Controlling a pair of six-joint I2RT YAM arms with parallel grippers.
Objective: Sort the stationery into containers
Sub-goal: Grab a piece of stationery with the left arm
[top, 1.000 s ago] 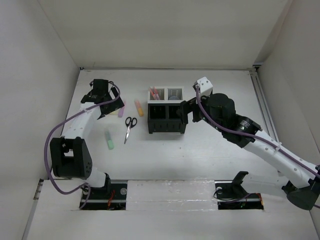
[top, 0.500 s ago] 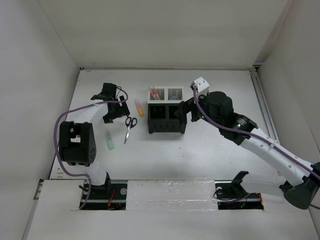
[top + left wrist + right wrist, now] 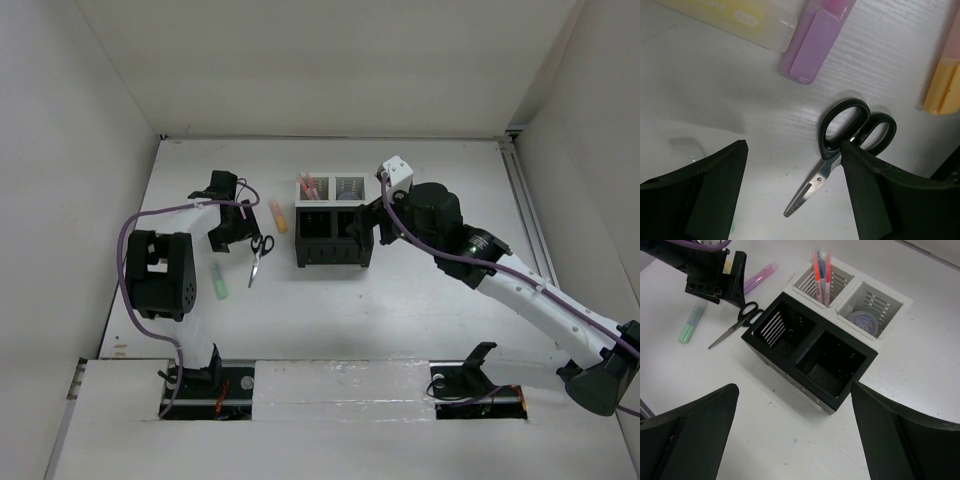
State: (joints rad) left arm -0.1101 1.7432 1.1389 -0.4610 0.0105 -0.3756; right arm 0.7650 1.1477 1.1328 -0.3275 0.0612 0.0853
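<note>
Black-handled scissors point(image 3: 856, 129) lie flat on the table, also in the top view point(image 3: 257, 256). My left gripper point(image 3: 794, 150) is open and empty just above them, with the blades between its fingers and the handles by the right finger; in the top view point(image 3: 232, 232) it is just left of them. Pink point(image 3: 817, 40), yellow point(image 3: 725, 15) and orange point(image 3: 941, 85) highlighters lie beyond. A green highlighter point(image 3: 218, 283) lies nearer. My right gripper point(image 3: 795, 390) is open and empty above the mesh organiser point(image 3: 810, 350), at its right side in the top view point(image 3: 362, 228).
The white back compartments hold thin pens point(image 3: 821, 272) and a round grey item point(image 3: 864, 320). The two black compartments point(image 3: 330, 235) look empty. White walls enclose the table on the left, back and right.
My left gripper has swung right from over the pink and yellow highlighters to the scissors. My right gripper has shifted slightly left toward the organiser.
</note>
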